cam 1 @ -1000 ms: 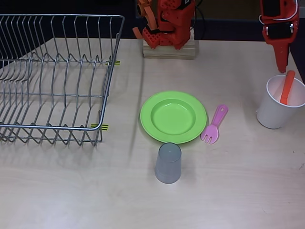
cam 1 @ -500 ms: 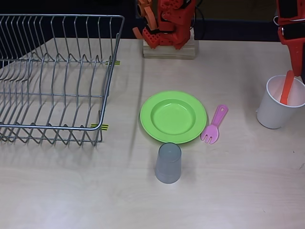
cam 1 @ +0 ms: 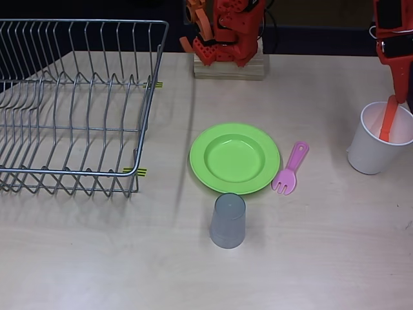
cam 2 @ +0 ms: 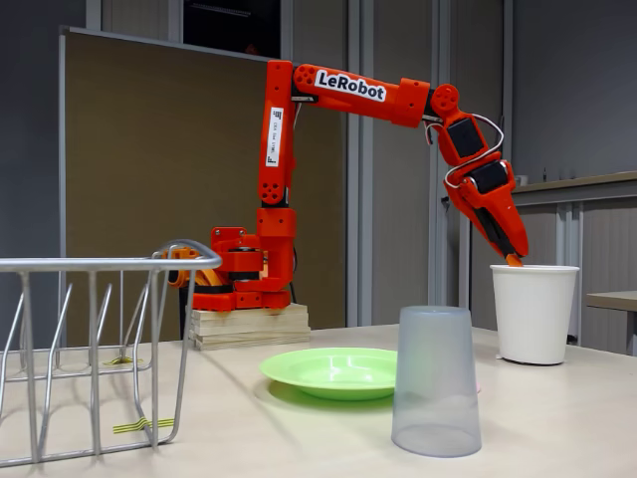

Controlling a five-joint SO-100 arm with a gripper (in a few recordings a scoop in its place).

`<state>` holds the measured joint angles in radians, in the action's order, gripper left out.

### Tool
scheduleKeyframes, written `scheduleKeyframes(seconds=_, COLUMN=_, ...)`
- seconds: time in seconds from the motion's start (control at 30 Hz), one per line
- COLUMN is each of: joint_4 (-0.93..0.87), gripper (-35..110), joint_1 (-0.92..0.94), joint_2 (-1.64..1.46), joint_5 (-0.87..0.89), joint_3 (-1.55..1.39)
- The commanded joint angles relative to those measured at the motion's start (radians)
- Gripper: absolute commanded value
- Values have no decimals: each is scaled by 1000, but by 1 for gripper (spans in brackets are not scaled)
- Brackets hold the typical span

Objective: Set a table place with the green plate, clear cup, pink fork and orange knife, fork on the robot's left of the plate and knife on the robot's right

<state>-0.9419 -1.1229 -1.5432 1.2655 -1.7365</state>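
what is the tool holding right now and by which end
It cannot be told. The tool reaches into the white paper cup at the orange knife, whose upper end it meets, but a closed hold isn't visible.

Lime-green plate (cam 1: 235,158). Pink fork (cam 1: 290,170). Orange-red knife (cam 1: 388,119) in white paper cup (cam 1: 377,143). Frosted grey translucent cup (cam 1: 228,221). Arm (cam 2: 348,90) red-orange with black panels, white "LeRobot" label; hand (cam 2: 510,254) same red-orange. Dish rack (cam 1: 71,103) silver wire, yellow-black striped tape tabs. Bench (cam 1: 129,258) pale wood grain. Light wood block (cam 1: 229,67) under arm base.
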Motion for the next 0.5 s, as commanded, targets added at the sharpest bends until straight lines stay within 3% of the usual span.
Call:
scheduleKeyframes(seconds=0.0, joint_4=6, gripper=13, joint_1=11, joint_2=-11, joint_5=-25, joint_3=0)
scheduleKeyframes(seconds=0.47, joint_4=8, gripper=9, joint_1=32, joint_2=9, joint_5=-63, joint_3=-5)
